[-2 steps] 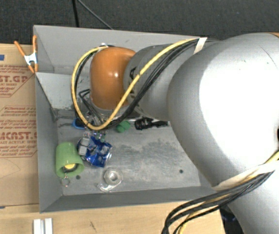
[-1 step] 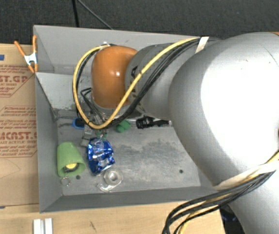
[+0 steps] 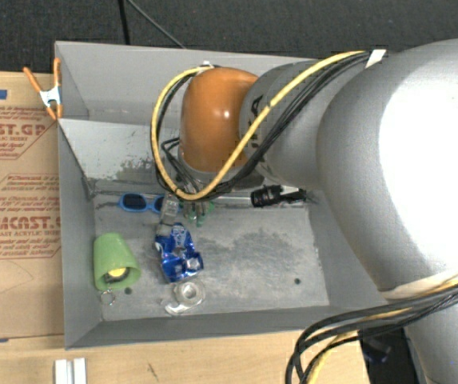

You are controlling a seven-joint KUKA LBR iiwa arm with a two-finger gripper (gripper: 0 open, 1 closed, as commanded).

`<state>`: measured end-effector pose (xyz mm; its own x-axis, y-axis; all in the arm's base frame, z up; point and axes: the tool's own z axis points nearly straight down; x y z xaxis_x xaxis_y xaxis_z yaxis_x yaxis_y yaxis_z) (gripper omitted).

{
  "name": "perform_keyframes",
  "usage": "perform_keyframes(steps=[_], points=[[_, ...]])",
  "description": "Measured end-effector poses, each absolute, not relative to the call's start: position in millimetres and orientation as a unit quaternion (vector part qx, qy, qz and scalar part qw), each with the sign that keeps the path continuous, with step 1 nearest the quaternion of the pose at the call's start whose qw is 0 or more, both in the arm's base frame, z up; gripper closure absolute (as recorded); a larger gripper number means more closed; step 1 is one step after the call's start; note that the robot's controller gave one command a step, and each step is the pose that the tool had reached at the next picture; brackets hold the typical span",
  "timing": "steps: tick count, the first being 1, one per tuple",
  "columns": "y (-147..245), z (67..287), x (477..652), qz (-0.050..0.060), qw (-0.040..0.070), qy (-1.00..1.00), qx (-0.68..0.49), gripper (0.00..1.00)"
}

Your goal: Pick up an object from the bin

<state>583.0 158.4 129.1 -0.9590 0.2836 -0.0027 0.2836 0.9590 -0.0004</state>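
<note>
My gripper (image 3: pixel 185 210) hangs under the orange wrist cover near the bin's back middle, open, with nothing between its fingers. Just in front of it lies a crumpled blue and silver wrapper-like thing (image 3: pixel 178 256), its upper end close under the fingertips. A pair of blue sunglasses (image 3: pixel 139 204) lies to the gripper's left against the back wall. In front of the blue thing sits a small clear plastic piece (image 3: pixel 186 294).
A light green cup (image 3: pixel 113 261) lies on its side at the front left, mouth toward the front. A black marker (image 3: pixel 276 195) lies by the back wall to the right, partly under the arm. The arm covers the bin's right side.
</note>
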Motion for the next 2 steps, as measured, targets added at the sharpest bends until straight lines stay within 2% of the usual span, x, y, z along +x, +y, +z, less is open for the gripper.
perform_keyframes(steps=[1, 2], points=[[162.6, 110.4, 580.7, 0.002, 0.004, 0.992, 0.126, 1.0], [219.3, 122.3, 560.4, 0.002, 0.002, 0.994, 0.113, 1.0]])
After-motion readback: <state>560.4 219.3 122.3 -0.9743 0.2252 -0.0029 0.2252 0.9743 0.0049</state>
